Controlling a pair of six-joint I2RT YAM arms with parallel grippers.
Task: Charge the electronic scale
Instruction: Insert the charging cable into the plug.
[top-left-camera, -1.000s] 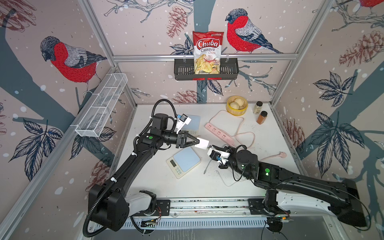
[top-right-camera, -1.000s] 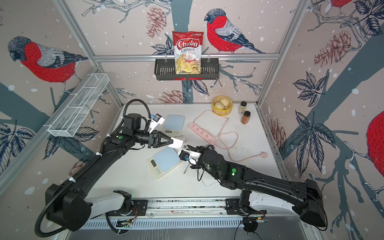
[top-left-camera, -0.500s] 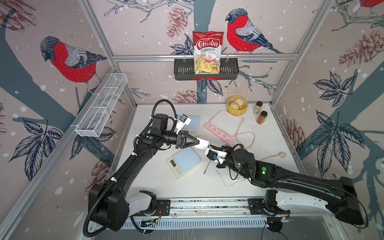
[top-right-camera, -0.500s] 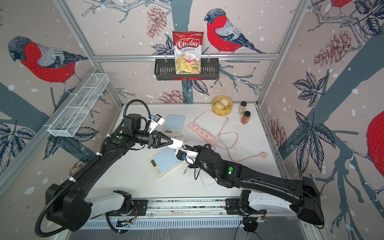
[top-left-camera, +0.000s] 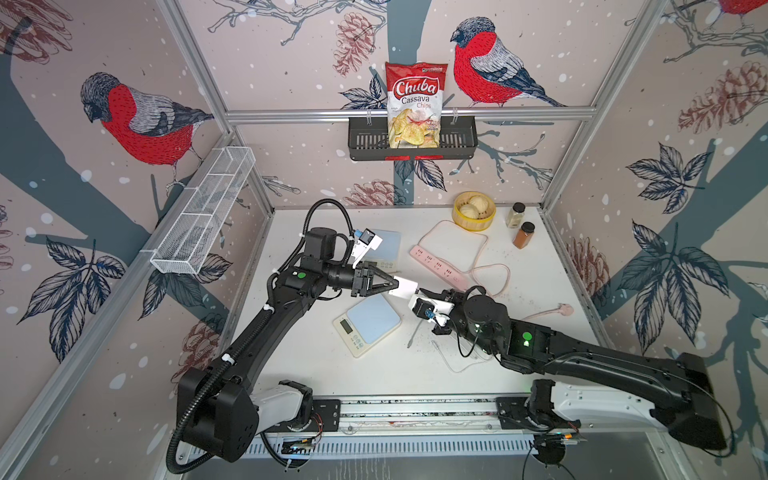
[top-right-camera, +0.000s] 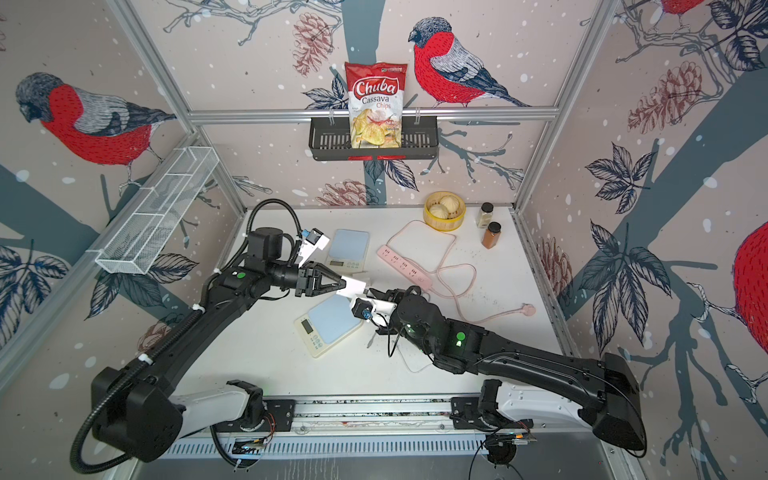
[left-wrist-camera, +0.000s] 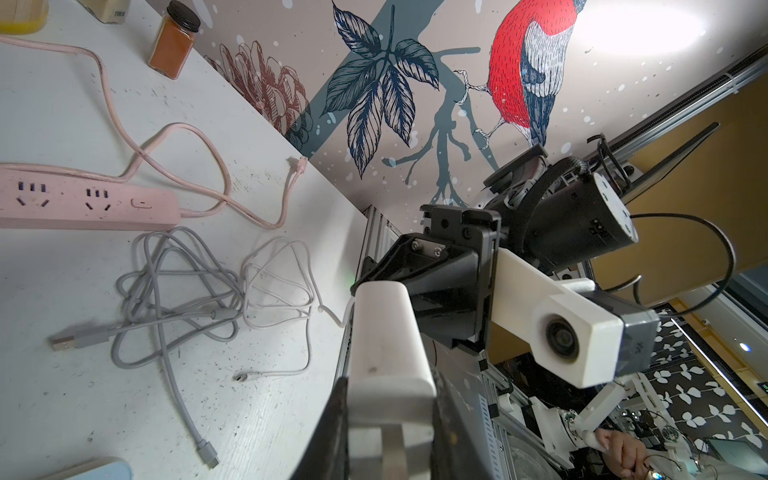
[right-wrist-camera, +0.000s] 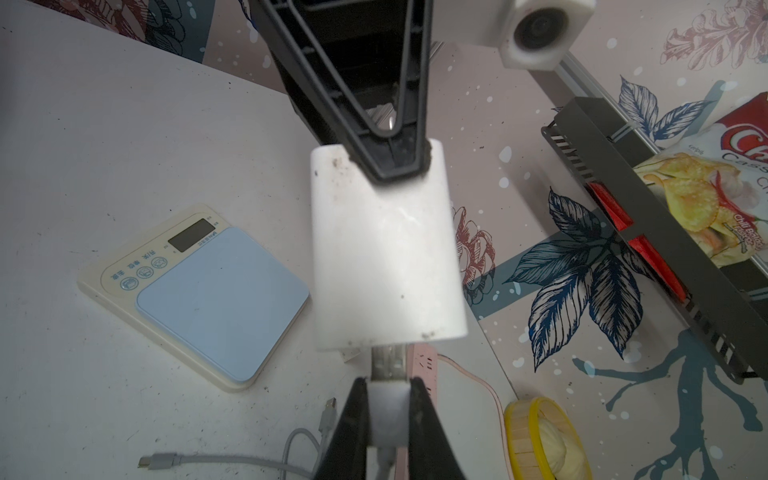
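While both top views hide the joint, the right wrist view shows the USB plug (right-wrist-camera: 388, 363) meeting the charger (right-wrist-camera: 384, 249) end-on (bare metal partly showing). In mid-air the left gripper (top-left-camera: 395, 285) clamps the charger, its long axis running gripper to gripper, port toward the right gripper (right-wrist-camera: 388, 386), which pinches the plug. Just below, the near scale (top-left-camera: 370, 322) lies flat on the table (top-left-camera: 540, 257), display end front-left.

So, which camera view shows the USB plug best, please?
Right wrist view: the USB plug sits centred, metal tip at the white charger. The left wrist view hides it behind the charger; in both top views it is too small to tell.
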